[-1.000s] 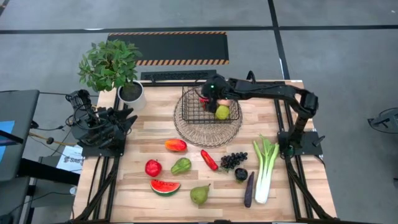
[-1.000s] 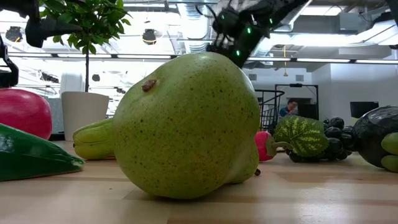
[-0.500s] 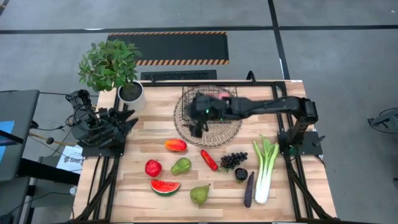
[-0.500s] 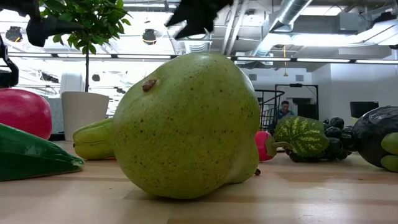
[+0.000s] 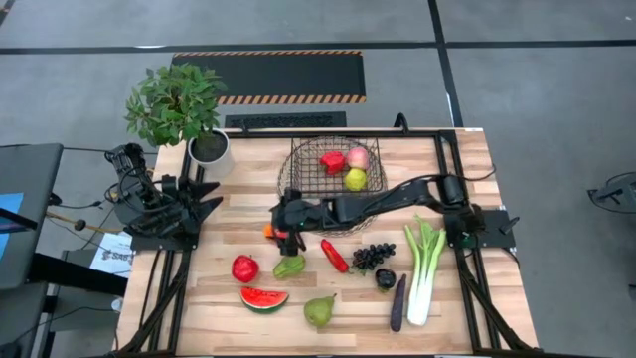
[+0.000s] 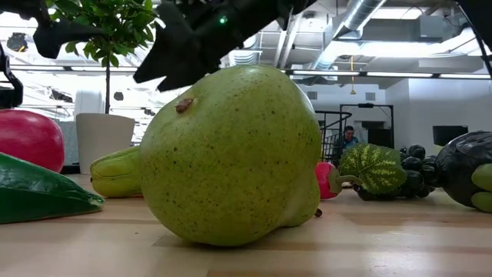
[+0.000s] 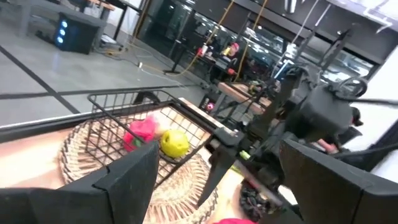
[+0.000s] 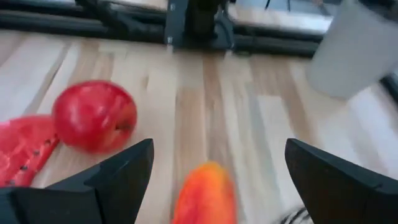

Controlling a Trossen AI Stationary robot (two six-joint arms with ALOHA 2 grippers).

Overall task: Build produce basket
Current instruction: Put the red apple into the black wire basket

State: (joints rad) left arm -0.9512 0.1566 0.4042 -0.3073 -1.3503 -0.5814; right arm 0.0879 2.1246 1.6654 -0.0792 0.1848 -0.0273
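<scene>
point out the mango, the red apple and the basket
mango (image 8: 204, 194): right wrist view, on its orange middle.
red apple (image 8: 94, 115): right wrist view, on its rounded side.
basket (image 5: 301, 169): high view, on its left wire wall.

Industrial lab; grey concrete floor (image 5: 537, 89); hazard-striped mat (image 5: 268, 76); exposed ducts (image 6: 361, 19)

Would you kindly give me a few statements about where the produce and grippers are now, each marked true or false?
1. The basket holds three pieces of produce. True.
2. The right gripper is open above the mango. True.
3. The watermelon slice is in the basket. False: it lies on the table near the front edge.
4. The left gripper holds the apple. False: it is open and empty at the table's left edge.
5. The leek lies near the right arm's base. True.
</scene>
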